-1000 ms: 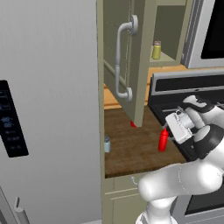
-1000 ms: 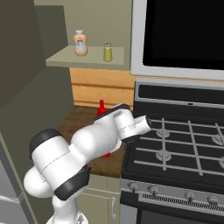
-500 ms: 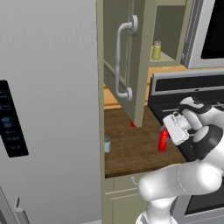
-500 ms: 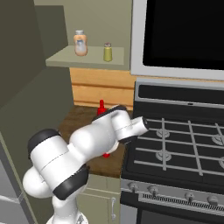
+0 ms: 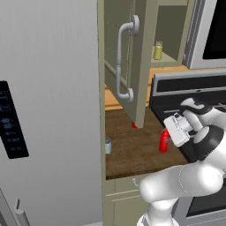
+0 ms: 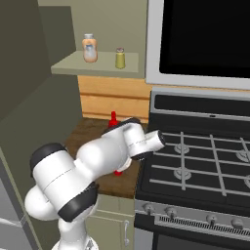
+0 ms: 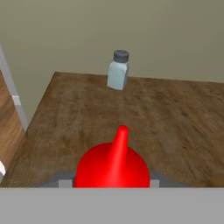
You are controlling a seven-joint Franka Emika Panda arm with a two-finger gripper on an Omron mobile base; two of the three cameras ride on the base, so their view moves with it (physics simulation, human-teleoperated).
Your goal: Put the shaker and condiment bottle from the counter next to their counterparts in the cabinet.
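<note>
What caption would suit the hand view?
Red condiment bottle between the end effector fingers, shaker beyond on the counter.

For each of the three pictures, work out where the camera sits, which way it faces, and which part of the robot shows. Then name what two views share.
Left base view: behind the arm's left, facing the open cabinet and counter; the arm rises lower right.
Right base view: behind the arm's right, facing the stove; the arm rises lower left.
Hand view: on the hand, looking down over the condiment bottle towards the shaker; finger tips flank the bottle.
Both base views share the bottle and the yellow-green jar.
</note>
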